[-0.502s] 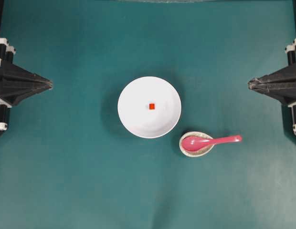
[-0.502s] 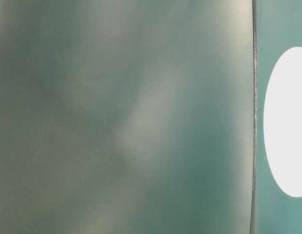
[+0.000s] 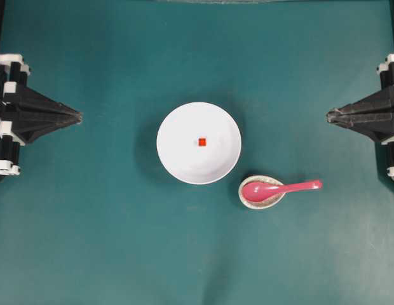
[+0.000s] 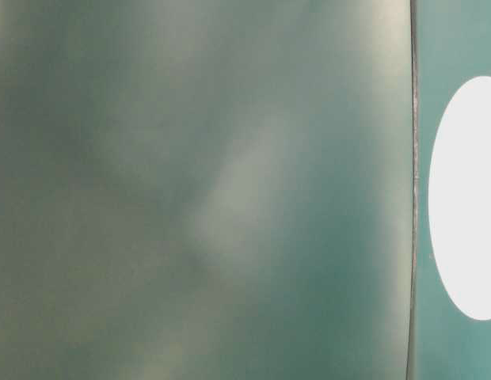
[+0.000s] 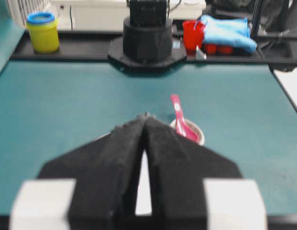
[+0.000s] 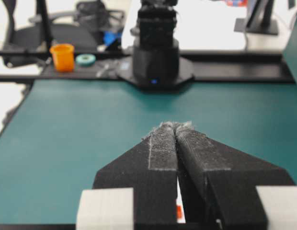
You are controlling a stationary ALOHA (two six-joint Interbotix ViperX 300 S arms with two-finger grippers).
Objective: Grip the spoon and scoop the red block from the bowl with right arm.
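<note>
The bowl (image 3: 199,143) sits at the middle of the green table (image 3: 108,241); the red block (image 3: 202,142) lies loose near its centre. Just beside the bowl's lower right edge stands a small cream dish (image 3: 250,200), and the spoon (image 3: 279,188) rests with its scoop in that dish and its handle projecting toward the right side of the overhead view. The right gripper (image 3: 330,115) is parked at the right edge, well apart from the spoon, fingers pressed together and holding nothing. The left gripper (image 3: 77,117) is likewise pressed shut and empty at the left edge.

Step in hand: reach and grip the spoon. Judgement: spread the right fingers first, descend over the free part of the handle clear of the dish, and close across the handle's width, so that the scoop stays level for entering the bowl.

Change from the earlier overhead frame: the left gripper's tip stands further in toward the table's middle; the right gripper shows almost no shift. Bowl, block, dish and spoon are unmoved.
</note>
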